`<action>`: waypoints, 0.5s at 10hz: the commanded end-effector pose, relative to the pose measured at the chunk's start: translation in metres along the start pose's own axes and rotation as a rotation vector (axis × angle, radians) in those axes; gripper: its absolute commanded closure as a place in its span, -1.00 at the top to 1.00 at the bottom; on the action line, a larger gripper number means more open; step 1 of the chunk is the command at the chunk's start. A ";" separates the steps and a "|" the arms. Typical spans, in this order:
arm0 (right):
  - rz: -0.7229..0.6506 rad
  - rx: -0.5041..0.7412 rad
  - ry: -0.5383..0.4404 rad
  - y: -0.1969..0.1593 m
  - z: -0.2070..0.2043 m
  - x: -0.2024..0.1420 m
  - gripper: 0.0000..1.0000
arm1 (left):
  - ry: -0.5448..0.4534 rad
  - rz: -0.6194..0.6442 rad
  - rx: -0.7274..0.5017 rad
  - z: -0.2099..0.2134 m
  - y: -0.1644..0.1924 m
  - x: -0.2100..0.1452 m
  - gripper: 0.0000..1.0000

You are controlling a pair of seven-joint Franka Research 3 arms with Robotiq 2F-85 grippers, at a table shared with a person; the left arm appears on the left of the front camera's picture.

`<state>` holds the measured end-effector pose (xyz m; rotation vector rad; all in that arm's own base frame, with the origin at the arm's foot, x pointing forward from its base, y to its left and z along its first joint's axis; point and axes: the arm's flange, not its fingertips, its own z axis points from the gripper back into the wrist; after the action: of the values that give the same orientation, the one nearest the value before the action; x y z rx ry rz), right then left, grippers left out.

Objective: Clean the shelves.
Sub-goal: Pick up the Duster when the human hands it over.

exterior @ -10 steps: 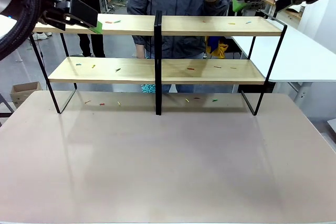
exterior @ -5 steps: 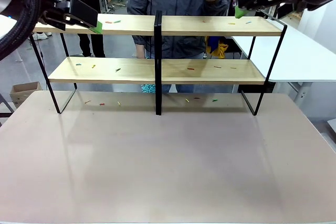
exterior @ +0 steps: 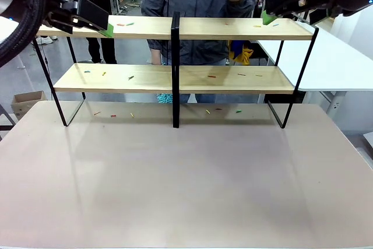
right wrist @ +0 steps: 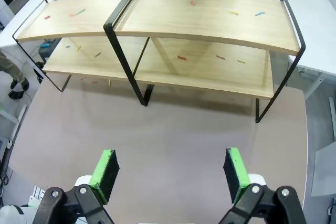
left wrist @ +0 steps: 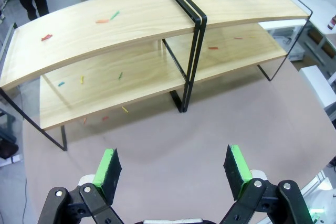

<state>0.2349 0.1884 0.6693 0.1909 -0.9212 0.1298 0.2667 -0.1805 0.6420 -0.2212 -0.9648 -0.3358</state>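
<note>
**Littered shelves (exterior: 233,28) at the far side of the bench (exterior: 186,179)**

Two long light-wood boards sit in a thin black frame with a black centre post. Both tiers are dotted with small coloured scraps (exterior: 122,24). The left end effector (left wrist: 172,165) and the right end effector (right wrist: 170,167) hang high above the bench, fingers spread wide, holding nothing.
</note>
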 end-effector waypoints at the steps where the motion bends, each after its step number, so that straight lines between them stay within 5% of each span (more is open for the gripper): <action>1: -0.068 0.066 0.048 -0.009 -0.003 0.012 1.00 | 0.000 -0.009 0.003 0.001 0.001 0.000 1.00; 4: -0.441 0.571 0.462 -0.105 -0.047 0.105 1.00 | 0.000 -0.009 0.003 0.001 0.001 0.000 1.00; 5: -0.569 0.309 0.432 -0.109 -0.047 0.101 1.00 | 0.000 -0.009 0.003 0.001 0.001 0.000 1.00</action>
<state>0.3545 0.0935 0.6898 0.6584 -0.5762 -0.0235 0.2668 -0.1803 0.6419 -0.2219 -0.9643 -0.3356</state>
